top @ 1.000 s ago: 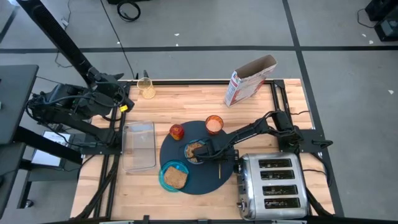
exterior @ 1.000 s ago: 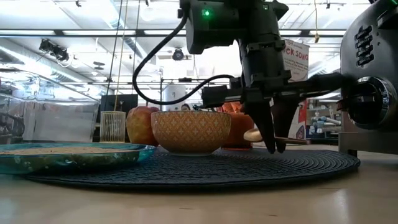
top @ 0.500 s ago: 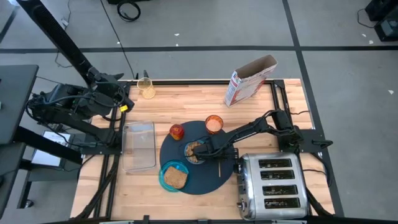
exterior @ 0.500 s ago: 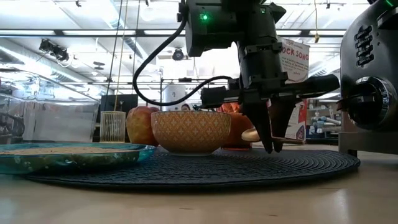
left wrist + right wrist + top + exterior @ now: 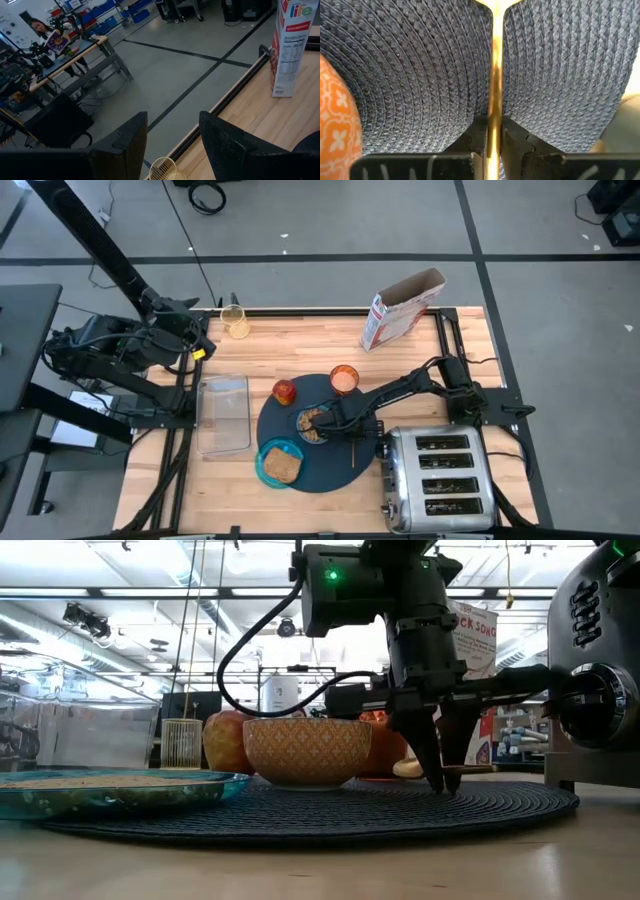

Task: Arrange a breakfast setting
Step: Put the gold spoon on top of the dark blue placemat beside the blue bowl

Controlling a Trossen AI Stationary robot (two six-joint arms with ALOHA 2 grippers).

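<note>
Right tool down on mat, pinched on slim gold spoon just beside bowl. Left tool parked off desk edge, parted, empty. Likely trouble: thin handle pivoting or clinging on release, landing crooked or nudging bowl.

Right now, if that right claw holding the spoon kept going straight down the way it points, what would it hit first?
Most likely the dark woven mat. The right gripper points down, shut on the gold spoon, its tips about at the mat, beside the bowl.
</note>
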